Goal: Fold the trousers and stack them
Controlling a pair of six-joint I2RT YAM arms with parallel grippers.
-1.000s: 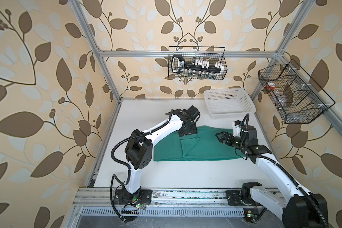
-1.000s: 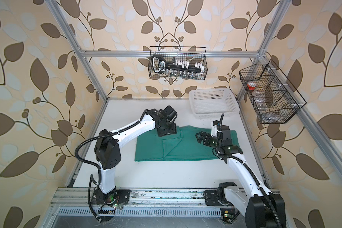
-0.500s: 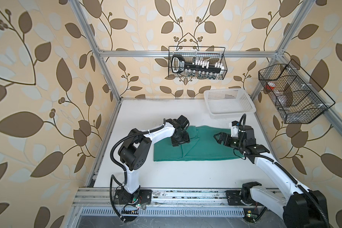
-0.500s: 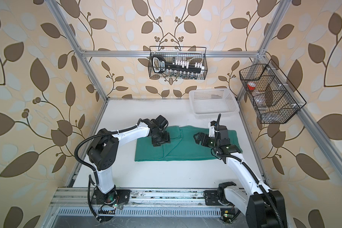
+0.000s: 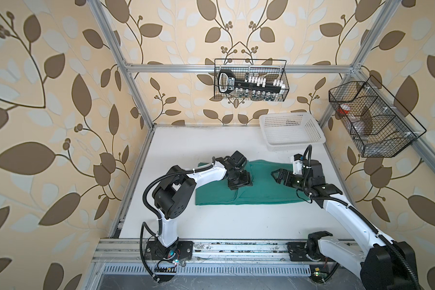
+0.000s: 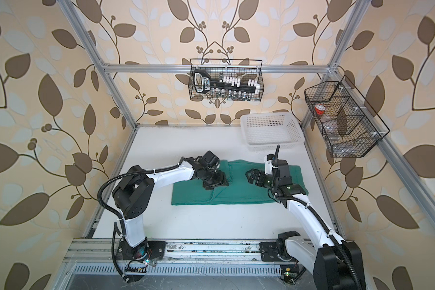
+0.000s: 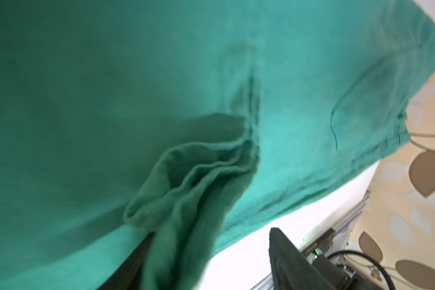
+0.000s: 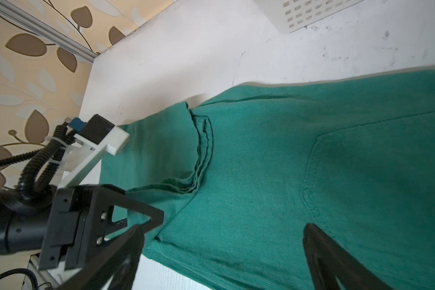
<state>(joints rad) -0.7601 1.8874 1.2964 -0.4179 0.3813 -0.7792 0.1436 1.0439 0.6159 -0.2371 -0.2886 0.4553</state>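
The teal-green trousers (image 5: 261,194) (image 6: 239,195) lie flat across the middle of the white table, doubled lengthwise, with a seam ruck near their middle (image 8: 201,160). My left gripper (image 5: 239,184) (image 6: 215,185) points down onto that middle part. In the left wrist view its jaws (image 7: 211,241) stand apart; a bunched fold of cloth (image 7: 186,200) rises between them beside one finger, and bare table shows before the other finger (image 7: 286,261). My right gripper (image 5: 276,176) (image 6: 249,177) hovers open just above the right half, by a back pocket (image 8: 362,175), holding nothing (image 8: 225,226).
A white perforated basket (image 5: 294,148) (image 6: 274,148) stands at the back right corner, close behind the right arm. Two black wire baskets hang on the back wall (image 5: 250,82) and the right wall (image 5: 372,120). An aluminium rail (image 5: 224,248) runs along the table's front.
The left gripper has come from the trousers' back edge toward the front and down onto the cloth, its arm folding back. The right gripper has barely moved.
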